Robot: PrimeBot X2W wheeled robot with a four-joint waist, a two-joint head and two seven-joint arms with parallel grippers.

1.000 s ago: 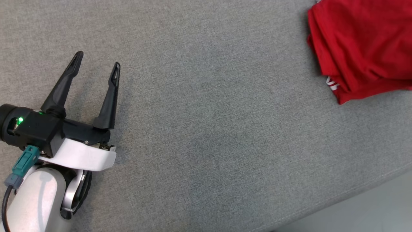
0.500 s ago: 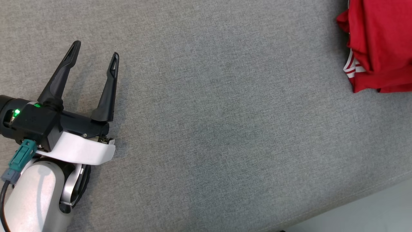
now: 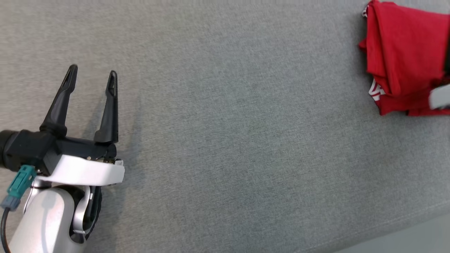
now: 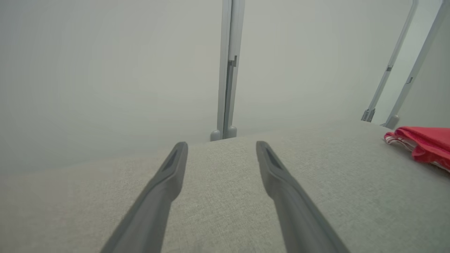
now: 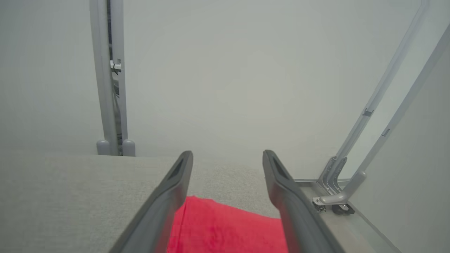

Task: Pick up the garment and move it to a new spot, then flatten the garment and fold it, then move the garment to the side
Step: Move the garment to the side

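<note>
**Red garment set far to the right, both claws spread and empty**

Head view: grey woven fabric is seen covering the counter. The left claw is placed at the lower left, well above the fabric, its two dark fingers spread wide with nothing between them. The garment is bunched in folds at the upper right corner, cut off by the picture's edge, with a bit of white striped trim shown at its lower left. It is well apart from the left claw, with a broad stretch of bare counter between them. A pale blurred shape is seen over the garment's lower right part; what it is cannot be told.

Left wrist view: the left claw is shown with its fingers parted and only counter between them. The garment is seen as a low red heap at the right edge, far to the side of the right-hand finger and untouched by it. A grey upright post is set beyond the counter's far edge.

Right wrist view: the right claw is held wide open above the garment, which is seen lying on the counter in the gap between the two fingers, nearer their bases than their tips. No cloth is caught between the fingertips. Grey frame bars are seen slanting up at the right.
</note>
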